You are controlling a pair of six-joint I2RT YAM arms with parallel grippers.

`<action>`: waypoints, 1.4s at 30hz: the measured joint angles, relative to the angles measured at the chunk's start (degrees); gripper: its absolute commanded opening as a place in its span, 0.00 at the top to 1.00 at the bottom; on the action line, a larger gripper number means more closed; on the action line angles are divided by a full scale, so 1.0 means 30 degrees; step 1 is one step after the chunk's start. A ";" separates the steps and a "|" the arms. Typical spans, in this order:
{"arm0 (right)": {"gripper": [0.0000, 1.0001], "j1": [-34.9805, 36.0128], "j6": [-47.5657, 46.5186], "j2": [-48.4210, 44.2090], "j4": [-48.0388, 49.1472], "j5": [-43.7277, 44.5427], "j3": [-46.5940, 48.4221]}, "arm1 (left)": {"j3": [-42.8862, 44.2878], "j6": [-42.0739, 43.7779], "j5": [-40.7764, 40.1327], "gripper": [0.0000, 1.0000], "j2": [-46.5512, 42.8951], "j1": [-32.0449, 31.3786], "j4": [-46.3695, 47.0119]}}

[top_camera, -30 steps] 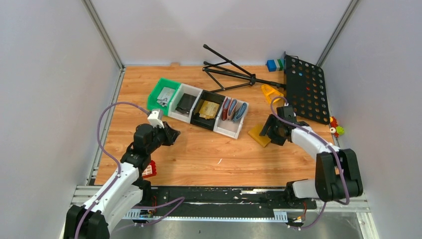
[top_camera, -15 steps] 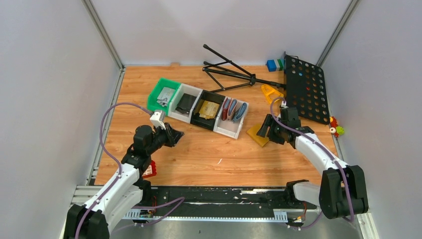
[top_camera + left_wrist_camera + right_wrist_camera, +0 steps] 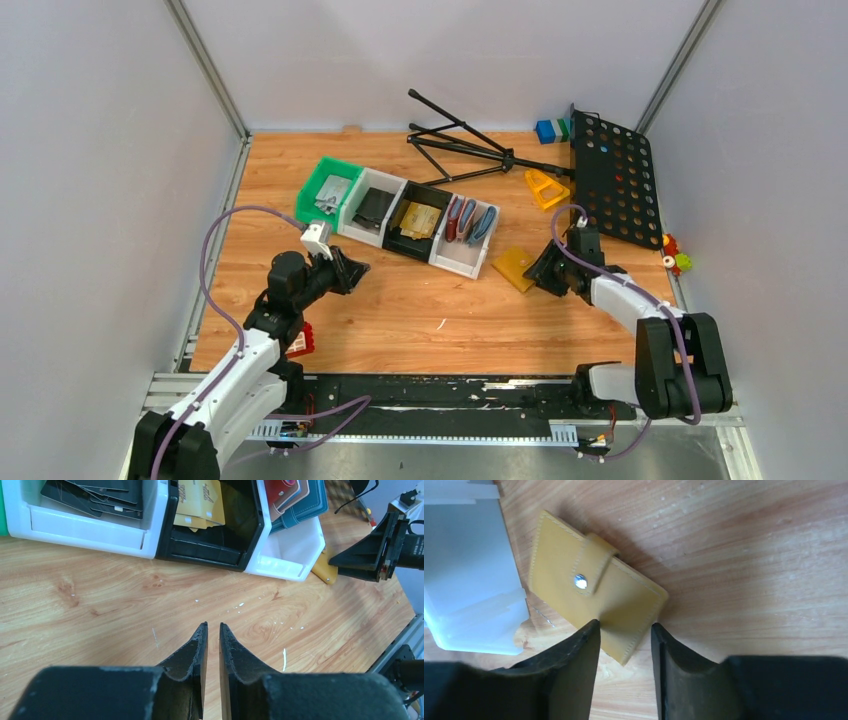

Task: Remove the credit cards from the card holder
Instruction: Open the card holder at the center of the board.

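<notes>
On the right half of the table (image 3: 420,315), just to the right of the row of bins, the card holder (image 3: 596,592) lies flat on the wood. It is folded shut with its outer face up, and the strap is fastened over the small round stud. Its left edge sits right beside the corner of the white end bin (image 3: 469,580); I cannot tell whether the two touch.

My right gripper (image 3: 624,625) is low over the holder's right-hand corner. The fingers stand apart and that corner shows between the tips. They grip nothing, and I cannot tell whether either tip rests on the leather.

My left gripper (image 3: 210,625) hangs over bare wood on the left half of the table, on the near side of the bins. Its fingers are almost together, with only a thin slit between them and nothing in it.

Gold-tan credit cards (image 3: 202,500) lie in the black bin (image 3: 200,555), second from the right in the row. The white end bin next to it holds a dark-red wallet (image 3: 280,490) and two blue-grey wallets (image 3: 310,505) standing on edge.
</notes>
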 measured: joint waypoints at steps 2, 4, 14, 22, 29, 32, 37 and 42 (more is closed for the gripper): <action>0.98 0.0000 0.0401 0.0124 0.0306 0.0124 -0.0168 | 0.0000 0.0007 -0.0029 0.80 0.0000 0.0000 -0.0007; 1.00 -0.0036 0.0772 0.0087 0.0648 0.0189 -0.0255 | 0.0000 0.0015 -0.0036 0.80 0.0000 0.0000 -0.0007; 1.00 -0.0240 0.0131 -0.0918 0.0918 0.0226 -0.0248 | -0.0117 0.0073 -0.0095 0.78 0.0000 0.0000 0.0000; 1.00 -0.0342 -0.2127 -0.3636 0.0029 -0.2980 -0.0248 | -0.0321 0.0000 0.0503 0.74 0.0015 0.0000 0.0590; 1.00 -0.0342 -0.3526 -0.7577 -0.2273 -0.5319 -0.0189 | -0.0962 -0.1049 0.2448 0.48 0.0605 0.0000 0.2317; 1.00 -0.0342 -0.3861 -0.8765 -0.3577 -0.5799 0.0321 | -0.1093 -0.1712 0.3264 0.38 0.0678 0.0000 0.2594; 1.00 -0.0342 -0.3687 -1.0018 -0.4007 -0.7592 0.1049 | -0.1100 -0.2951 0.4517 0.26 0.0029 0.0000 0.2914; 1.00 -0.0284 -0.2608 -1.0477 -0.3140 -1.0710 0.1056 | -0.1209 -0.4918 0.5595 0.13 -0.0758 -0.0240 0.3934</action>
